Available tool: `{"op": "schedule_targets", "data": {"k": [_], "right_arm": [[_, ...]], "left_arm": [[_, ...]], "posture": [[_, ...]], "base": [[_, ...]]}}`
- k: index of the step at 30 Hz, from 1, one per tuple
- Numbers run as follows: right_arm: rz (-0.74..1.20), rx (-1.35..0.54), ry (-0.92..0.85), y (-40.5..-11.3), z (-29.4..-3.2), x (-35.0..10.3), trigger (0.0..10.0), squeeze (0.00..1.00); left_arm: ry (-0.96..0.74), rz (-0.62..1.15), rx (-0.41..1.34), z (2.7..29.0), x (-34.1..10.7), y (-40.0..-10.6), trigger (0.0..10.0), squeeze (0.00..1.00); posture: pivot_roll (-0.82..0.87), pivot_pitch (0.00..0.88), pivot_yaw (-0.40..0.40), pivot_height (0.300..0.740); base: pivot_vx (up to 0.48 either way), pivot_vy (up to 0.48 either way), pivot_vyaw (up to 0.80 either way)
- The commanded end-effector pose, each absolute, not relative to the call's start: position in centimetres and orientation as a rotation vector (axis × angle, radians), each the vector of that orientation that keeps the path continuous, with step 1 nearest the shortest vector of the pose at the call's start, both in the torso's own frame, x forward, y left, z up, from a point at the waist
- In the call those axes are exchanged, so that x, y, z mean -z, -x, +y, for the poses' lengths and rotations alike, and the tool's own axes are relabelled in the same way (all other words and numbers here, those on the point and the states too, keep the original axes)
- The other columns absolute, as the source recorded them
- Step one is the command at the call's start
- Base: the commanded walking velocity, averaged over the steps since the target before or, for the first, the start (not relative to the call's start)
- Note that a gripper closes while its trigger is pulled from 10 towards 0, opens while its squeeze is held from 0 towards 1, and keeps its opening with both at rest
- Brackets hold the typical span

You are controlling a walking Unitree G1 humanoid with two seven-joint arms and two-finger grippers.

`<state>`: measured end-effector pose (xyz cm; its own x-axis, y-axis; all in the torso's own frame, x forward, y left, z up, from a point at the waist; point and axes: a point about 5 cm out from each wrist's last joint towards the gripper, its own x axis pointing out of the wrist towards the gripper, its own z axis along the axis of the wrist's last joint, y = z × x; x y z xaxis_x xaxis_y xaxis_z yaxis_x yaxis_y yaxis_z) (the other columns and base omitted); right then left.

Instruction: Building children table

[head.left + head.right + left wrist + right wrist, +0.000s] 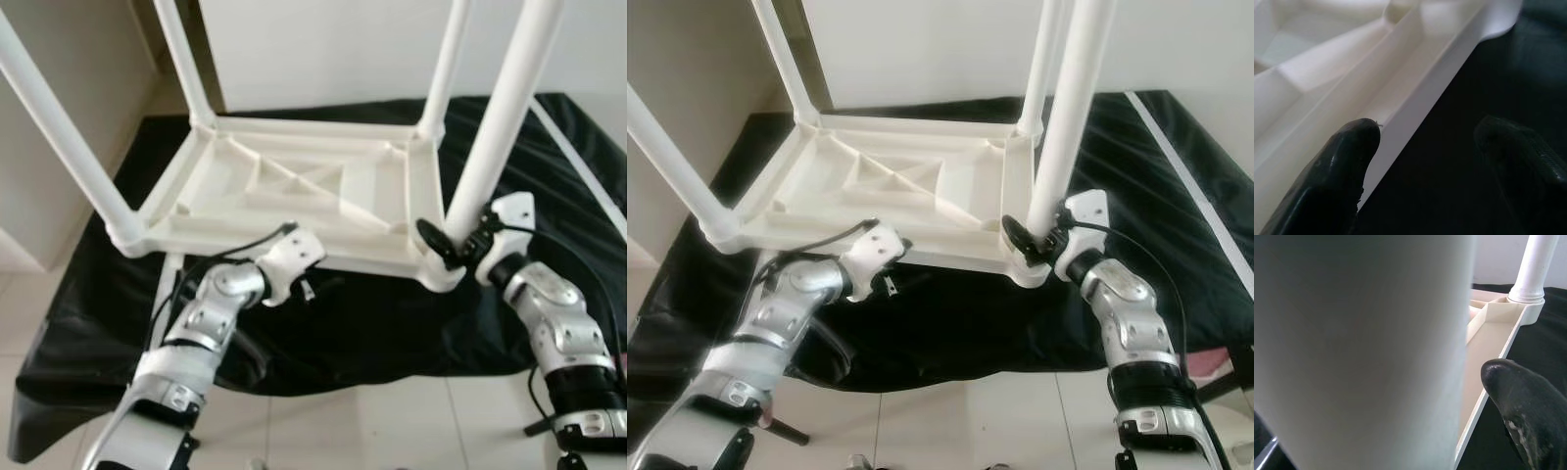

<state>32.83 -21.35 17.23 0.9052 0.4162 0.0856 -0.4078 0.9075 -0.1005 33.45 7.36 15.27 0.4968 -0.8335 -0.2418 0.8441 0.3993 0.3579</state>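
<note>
- The white plastic table [304,186] lies upside down on a black cloth [392,323], with its four legs sticking up.
- My right gripper [453,245] is at the bottom of the near right leg [500,127]. One black finger [432,241] sits on one side of the leg. I think the other is on the far side, but the leg hides it, so I cannot tell how tight the hold is.
- My left gripper [1444,161] has its fingers wide apart and holds nothing. The near edge of the table runs just past one fingertip [1349,147], and the other fingertip [1518,152] is over the black cloth.
- The table looks light, hard and stiff. I think it will not bend, but the smooth plastic may slip between my fingers.
- The legs are round and smooth, so a grip there could turn or slide. The flat rim by my left fingers, with its thin wall, looks like a better place to pinch.
- With the long legs up high, it may tip if I lift one side.
- I see no names, labels or words on the table or the cloth.
</note>
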Motion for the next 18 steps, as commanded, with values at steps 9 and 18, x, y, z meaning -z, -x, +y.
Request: {"op": "schedule_targets", "data": {"k": [9, 18], "right_arm": [[-0.114, -0.477, 0.078, -33.2, -20.5, -16.7, 10.0, 0.0], [-0.093, -0.534, 0.08, -33.2, -19.3, -15.9, 9.5, 0.0]], "left_arm": [[-0.21, -0.073, 0.973, 7.8, -18.2, -33.3, 10.0, 0.0], [-0.167, -0.048, 1.049, 7.1, -17.9, -31.9, 10.0, 0.0]], "posture": [[-0.06, 0.064, 0.017, 0.74], [-0.05, 0.065, 0.016, 0.74]], "base": [[0.0, 0.0, 0.0], [0.0, 0.0, 0.0]]}}
